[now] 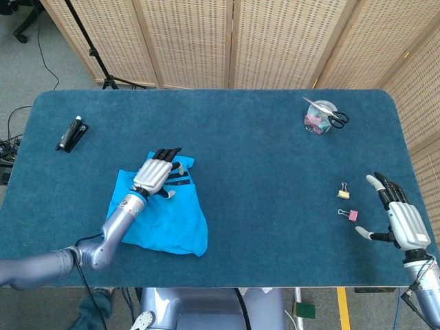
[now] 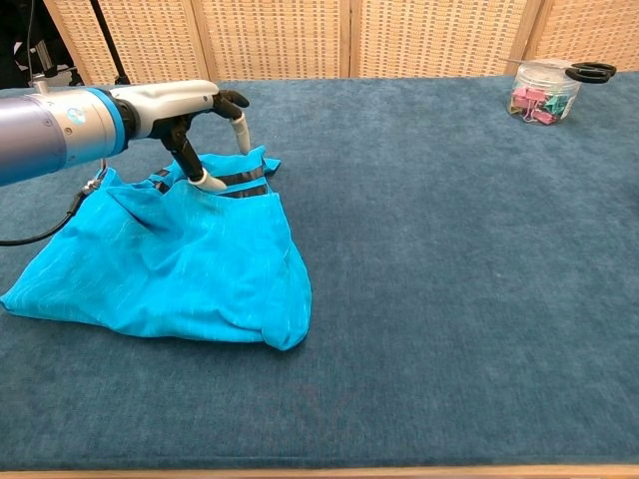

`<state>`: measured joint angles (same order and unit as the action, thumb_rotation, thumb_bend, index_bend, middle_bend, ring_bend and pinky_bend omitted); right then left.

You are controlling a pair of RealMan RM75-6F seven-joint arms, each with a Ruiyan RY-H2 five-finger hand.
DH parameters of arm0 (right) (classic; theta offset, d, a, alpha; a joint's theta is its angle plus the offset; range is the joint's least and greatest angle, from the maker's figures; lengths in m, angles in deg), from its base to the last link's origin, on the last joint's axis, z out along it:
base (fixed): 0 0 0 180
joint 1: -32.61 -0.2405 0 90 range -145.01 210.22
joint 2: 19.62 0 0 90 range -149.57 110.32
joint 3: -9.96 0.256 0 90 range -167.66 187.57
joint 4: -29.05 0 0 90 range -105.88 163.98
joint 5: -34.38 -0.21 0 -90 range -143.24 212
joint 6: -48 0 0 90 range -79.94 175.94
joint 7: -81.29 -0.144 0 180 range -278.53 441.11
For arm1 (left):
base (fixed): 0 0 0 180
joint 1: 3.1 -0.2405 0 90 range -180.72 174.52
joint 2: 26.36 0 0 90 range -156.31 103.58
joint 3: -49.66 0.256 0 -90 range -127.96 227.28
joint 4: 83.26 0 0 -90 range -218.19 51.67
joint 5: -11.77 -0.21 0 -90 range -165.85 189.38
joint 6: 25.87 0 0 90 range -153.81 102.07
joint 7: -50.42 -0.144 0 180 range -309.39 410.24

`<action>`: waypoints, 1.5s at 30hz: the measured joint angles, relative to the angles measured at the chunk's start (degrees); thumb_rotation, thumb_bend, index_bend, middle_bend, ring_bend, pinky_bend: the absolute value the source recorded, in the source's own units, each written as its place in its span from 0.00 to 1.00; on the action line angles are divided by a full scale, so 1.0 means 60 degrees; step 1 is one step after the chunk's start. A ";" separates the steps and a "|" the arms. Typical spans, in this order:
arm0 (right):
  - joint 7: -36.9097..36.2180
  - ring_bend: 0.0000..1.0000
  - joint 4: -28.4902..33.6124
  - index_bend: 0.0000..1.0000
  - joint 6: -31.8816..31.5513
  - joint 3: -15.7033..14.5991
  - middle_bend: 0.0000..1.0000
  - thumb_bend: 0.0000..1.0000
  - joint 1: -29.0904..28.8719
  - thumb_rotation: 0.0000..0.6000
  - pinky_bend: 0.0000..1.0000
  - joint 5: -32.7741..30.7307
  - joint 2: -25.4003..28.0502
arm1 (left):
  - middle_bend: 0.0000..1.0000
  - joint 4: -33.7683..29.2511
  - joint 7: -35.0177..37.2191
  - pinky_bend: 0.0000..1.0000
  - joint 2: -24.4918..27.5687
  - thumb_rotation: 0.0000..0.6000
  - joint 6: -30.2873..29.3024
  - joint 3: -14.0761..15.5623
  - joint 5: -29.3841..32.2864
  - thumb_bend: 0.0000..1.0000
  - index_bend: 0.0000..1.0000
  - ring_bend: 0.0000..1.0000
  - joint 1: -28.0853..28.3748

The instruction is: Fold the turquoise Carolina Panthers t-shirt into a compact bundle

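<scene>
We see the turquoise t-shirt (image 1: pixel 161 216) lying crumpled on the blue table (image 1: pixel 261 151), toward its near-left part, with dark striped trim showing at its far edge. From the head view, the left hand (image 1: pixel 155 174) sits over that far edge, fingers stretched out toward the collar area. The chest view adds what the overhead angle hides: the left hand (image 2: pixel 190 105) is raised above the cloth, its thumb tip hovering above the fabric beside the dark trim while its other fingers curve forward and down near the collar; no cloth is pinched between them.

Only the head view shows the right hand (image 1: pixel 400 218), at the table's near-right edge, fingers spread apart and holding nothing. Just to its left lie a pink binder clip (image 1: pixel 350 215) and a yellow binder clip (image 1: pixel 343 190), close together but apart. That view also shows a black stapler (image 1: pixel 71 134) at the far-left part of the table, well apart from the shirt.

Both views show the clear jar of clips (image 2: pixel 542 92) at the far right, with black-handled scissors (image 2: pixel 589 71) resting across its top.
</scene>
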<state>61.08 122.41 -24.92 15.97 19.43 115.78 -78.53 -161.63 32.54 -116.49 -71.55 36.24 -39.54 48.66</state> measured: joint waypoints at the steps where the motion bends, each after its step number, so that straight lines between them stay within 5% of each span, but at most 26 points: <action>1: -0.0004 0.00 -0.0006 0.00 0.0012 0.0004 0.00 0.00 -0.0004 1.00 0.00 -0.0013 0.0000 | 0.00 0.0049 -0.0045 0.00 -0.0048 1.00 0.0015 0.0007 0.0042 0.24 0.43 0.00 0.0037; 26: -0.0348 0.00 -0.0096 0.00 0.0047 0.0107 0.00 0.00 0.0059 1.00 0.00 -0.0162 0.0103 | 0.00 0.2014 -0.1739 0.00 -0.1822 1.00 0.0542 0.0497 0.1266 0.18 0.43 0.00 0.1347; 45: -0.0398 0.00 -0.0119 0.00 0.0121 0.0103 0.00 0.00 0.0051 1.00 0.00 -0.0129 0.0113 | 0.00 0.2353 -0.1016 0.00 -0.2132 1.00 0.0241 0.0489 0.0280 0.24 0.51 0.00 0.1133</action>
<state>58.70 121.70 -24.19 16.59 19.74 115.01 -77.86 -147.51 26.45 -129.28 -70.10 39.17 -37.86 55.46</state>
